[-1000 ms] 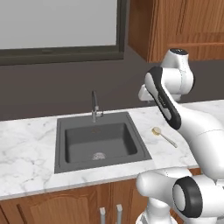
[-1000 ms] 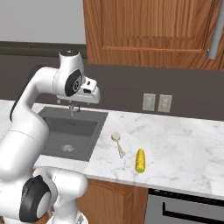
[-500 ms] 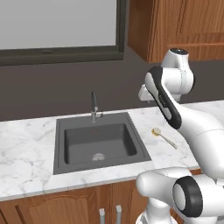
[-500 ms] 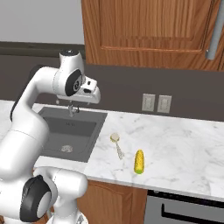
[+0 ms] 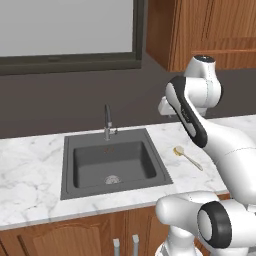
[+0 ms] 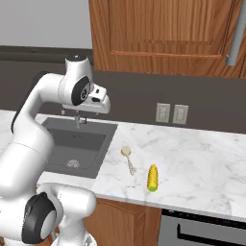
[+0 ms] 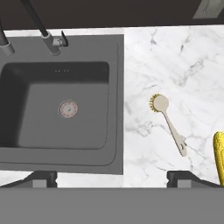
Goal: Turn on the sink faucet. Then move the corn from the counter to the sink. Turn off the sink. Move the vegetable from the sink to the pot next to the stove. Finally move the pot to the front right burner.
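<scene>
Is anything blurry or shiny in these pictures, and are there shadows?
Hand view: sharp, no glare, the sink basin unevenly shaded; the dish brush casts barely any shadow. Right base view: the corn looks crisp, marble counter flatly lit.

A small dish brush (image 7: 168, 120) lies on the bench, bristle head at 11 o'clock, handle toward 5.
</scene>
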{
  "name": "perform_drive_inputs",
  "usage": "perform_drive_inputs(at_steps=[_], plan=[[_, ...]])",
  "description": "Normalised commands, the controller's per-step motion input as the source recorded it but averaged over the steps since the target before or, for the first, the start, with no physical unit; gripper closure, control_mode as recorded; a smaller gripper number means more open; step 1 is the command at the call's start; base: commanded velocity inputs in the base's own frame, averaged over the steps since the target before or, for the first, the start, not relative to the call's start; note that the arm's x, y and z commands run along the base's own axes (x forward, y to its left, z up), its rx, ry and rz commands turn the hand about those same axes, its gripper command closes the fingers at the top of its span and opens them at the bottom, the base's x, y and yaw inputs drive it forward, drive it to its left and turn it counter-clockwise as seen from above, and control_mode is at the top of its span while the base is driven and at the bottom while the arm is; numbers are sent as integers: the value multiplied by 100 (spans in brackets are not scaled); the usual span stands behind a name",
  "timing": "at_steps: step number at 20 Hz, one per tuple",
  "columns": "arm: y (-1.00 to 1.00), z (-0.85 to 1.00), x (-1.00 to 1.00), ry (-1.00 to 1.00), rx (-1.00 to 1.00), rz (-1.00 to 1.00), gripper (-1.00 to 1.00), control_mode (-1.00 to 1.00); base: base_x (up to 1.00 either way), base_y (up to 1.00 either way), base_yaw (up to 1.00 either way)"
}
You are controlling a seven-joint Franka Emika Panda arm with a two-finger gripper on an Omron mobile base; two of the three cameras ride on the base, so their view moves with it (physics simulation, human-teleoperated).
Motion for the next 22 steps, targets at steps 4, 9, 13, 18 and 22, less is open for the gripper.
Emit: perform_drive_inputs(at_steps=[4,9,13,18,22], plan=[[0,0,0,0,0,0,-100,100,43,-6,-4],[1,-18,2,0,-2,0,-100,-100,3,0,-1],[71,-97,-4,-1,-4,0,-100,-100,0,0,0],[54,-65,0,-12,0,16,-100,-100,0,0,0],[21,-40,13,-18,1,37,-100,-100,0,0,0]])
